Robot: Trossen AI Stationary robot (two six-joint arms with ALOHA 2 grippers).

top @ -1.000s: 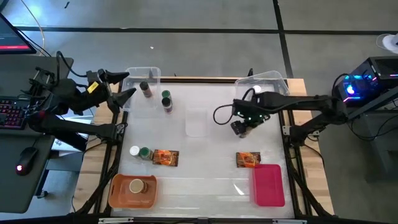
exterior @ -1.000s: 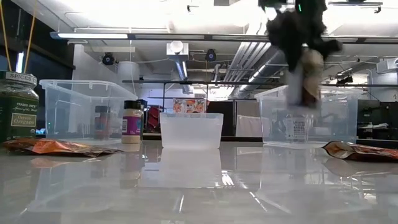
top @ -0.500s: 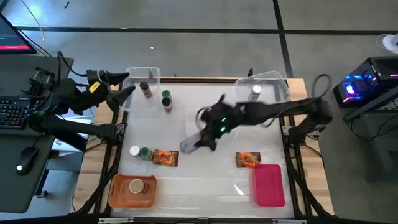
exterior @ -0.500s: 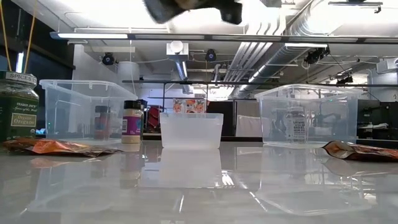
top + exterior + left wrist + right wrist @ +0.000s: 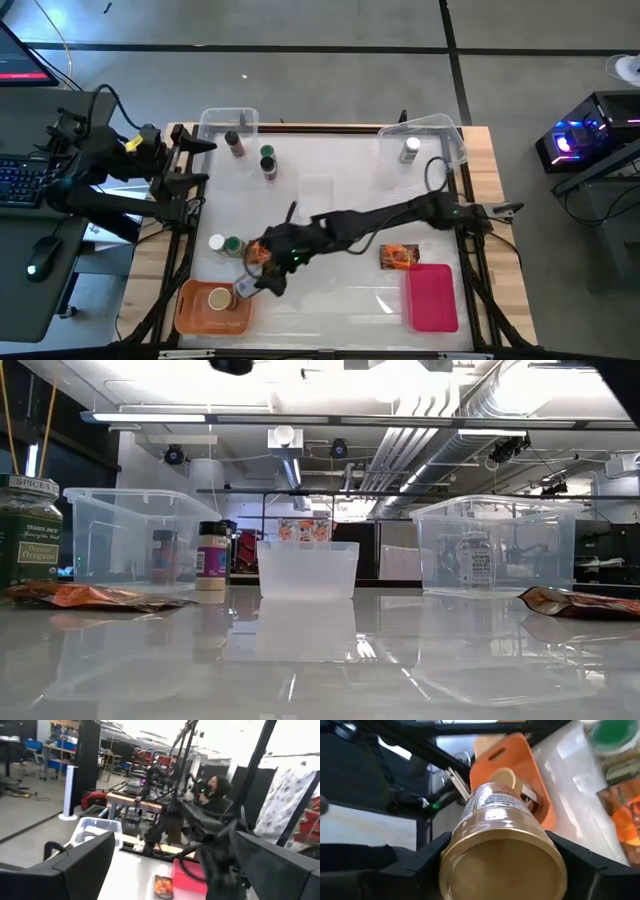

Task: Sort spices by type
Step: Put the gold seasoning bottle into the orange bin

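— Reaching across, the right gripper (image 5: 252,284) is clamped on a tan-lidded jar (image 5: 495,837) beside the orange tray (image 5: 190,313).
— And the left gripper (image 5: 165,865)?
— Moving high at the table's left edge, fingers apart.

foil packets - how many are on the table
2. One orange-red foil packet lies near the pink tray; the other foil packet lies beside the green-lidded jar, partly covered by the right arm. None other shows.

The right pincer (image 5: 252,283) carried its jar (image 5: 501,837) across to the orange tray (image 5: 190,312).
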